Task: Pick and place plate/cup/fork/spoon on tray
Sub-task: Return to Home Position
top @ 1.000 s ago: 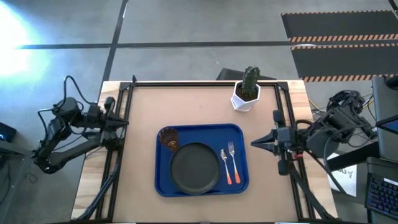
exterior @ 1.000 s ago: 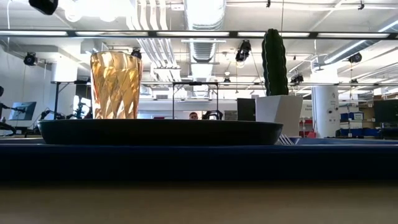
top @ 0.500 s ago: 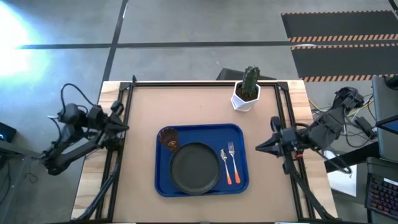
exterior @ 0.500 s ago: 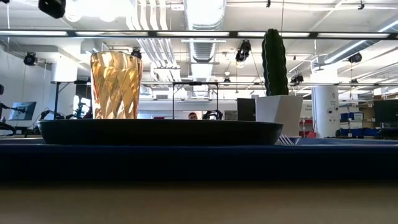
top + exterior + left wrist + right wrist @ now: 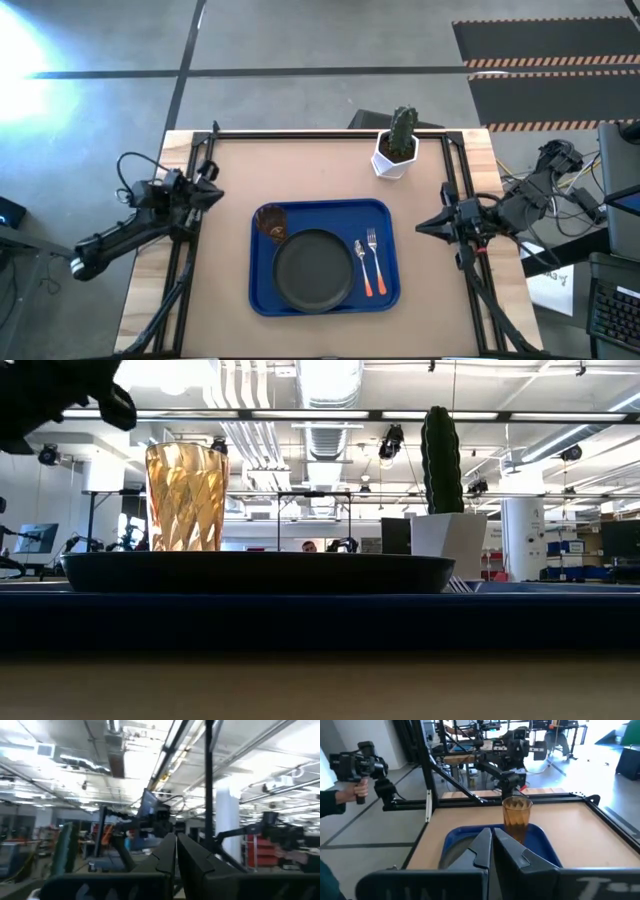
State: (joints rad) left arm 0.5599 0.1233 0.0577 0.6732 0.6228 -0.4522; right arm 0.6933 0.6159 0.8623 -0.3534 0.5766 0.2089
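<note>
The blue tray [image 5: 390, 212] lies on the table's near middle. On it rest the dark plate [image 5: 314, 268], the amber cup [image 5: 271, 224] standing upright at its far left corner, and the spoon [image 5: 362, 266] and fork [image 5: 375, 262] side by side to the right of the plate. My left gripper [image 5: 212, 193] is shut and empty over the table's left edge. My right gripper [image 5: 421, 228] is shut and empty at the table's right edge, pointing toward the tray. The cup also shows in the right wrist view [image 5: 517, 817] and the low view [image 5: 186, 497].
A white pot with a green cactus [image 5: 397, 143] stands at the far right of the table, behind the tray. Black frame rails [image 5: 187, 250] run along the table's left, right and far edges. A person's hand [image 5: 345, 797] holding a device shows in the room beyond.
My left arm has swung in toward the table, its gripper moving right along the left edge and pointing more over the table. My right gripper has drawn back a little toward the table's right edge. The tableware on the tray has stayed still.
</note>
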